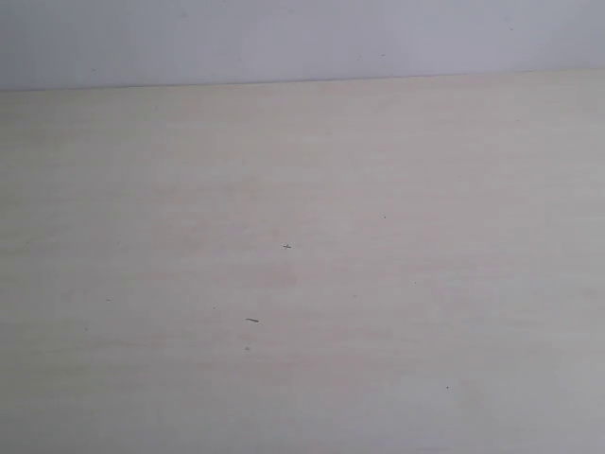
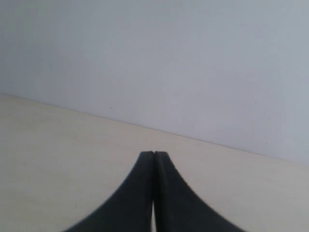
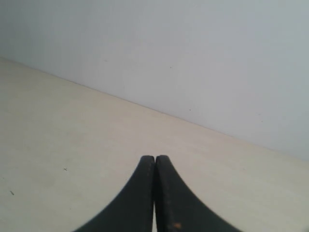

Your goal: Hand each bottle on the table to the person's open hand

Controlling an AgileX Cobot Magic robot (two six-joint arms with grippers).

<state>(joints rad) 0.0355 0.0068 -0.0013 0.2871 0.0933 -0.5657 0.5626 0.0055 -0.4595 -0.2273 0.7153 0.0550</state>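
A pale wood-grain counter [image 1: 302, 284] meets a grey wall [image 1: 284, 38]; left pincer [image 2: 153, 153] and right pincer [image 3: 155, 157] both pressed closed, gripping nothing.

Nothing in any view can be read: no text, label, brand, number or sign. The table [image 1: 397, 170] bears only a few tiny dark specks [image 1: 286, 246] near its middle, and none of them forms a letter or digit. The wall [image 1: 284, 38] behind the table is plain and unmarked.
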